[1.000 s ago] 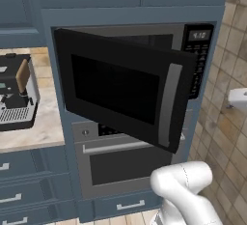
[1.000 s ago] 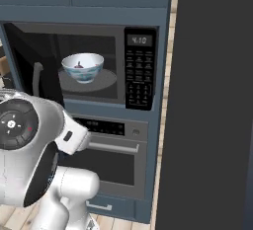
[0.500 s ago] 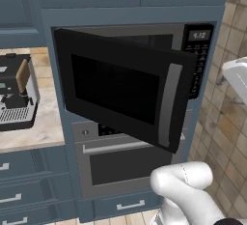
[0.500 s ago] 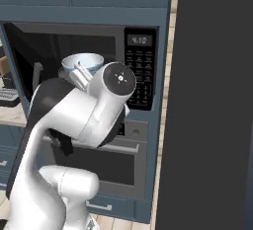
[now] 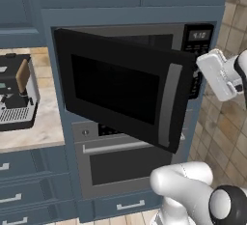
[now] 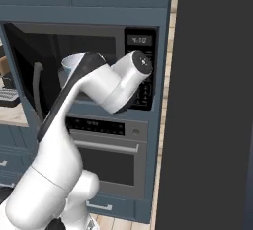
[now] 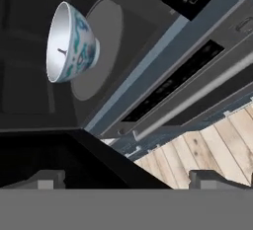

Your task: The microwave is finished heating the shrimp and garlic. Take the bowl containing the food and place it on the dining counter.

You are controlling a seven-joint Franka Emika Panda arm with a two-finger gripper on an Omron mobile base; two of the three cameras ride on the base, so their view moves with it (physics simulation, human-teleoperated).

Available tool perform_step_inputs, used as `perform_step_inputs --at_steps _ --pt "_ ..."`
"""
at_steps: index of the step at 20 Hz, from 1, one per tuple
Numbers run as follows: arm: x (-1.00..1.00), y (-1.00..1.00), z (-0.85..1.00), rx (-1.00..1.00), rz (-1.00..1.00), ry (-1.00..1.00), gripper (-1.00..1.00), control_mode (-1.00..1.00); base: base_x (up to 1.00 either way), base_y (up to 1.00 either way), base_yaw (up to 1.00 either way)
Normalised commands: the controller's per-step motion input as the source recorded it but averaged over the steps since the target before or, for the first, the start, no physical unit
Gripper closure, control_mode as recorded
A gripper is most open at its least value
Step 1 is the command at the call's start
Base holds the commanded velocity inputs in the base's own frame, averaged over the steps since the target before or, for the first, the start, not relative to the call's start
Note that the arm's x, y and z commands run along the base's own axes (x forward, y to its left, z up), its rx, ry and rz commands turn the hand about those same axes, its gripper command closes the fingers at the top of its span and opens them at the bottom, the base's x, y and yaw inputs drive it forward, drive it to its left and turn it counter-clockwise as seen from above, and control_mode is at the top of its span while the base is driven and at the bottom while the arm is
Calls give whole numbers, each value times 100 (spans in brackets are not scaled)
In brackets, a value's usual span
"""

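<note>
Note the bowl [image 7: 71, 42] resting on the microwave [image 5: 144, 84] turntable [image 7: 99, 51]; its contents are not discernible. Jaws stand wide apart, empty.

microwave [image 6: 84, 71] display [image 6: 140, 40] reading 4:10, keypad labels too small to read

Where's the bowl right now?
The bowl sits on the grey turntable inside the open microwave. In the right base view its rim peeks out behind the arm, left of the keypad.

Glossy white arm [image 6: 59, 145], seemingly dark joints
</note>
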Motion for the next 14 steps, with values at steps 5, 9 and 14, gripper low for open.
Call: perform_step_inputs --at_steps 5,9,14 --pt "51 63 -26 9 24 4 -100 -100 0 0 0" --pt "-10 88 -3 7 31 0 -100 -100 0 0 0" --pt "-70 100 0 2 43 -1 -100 -100 0 0 0"
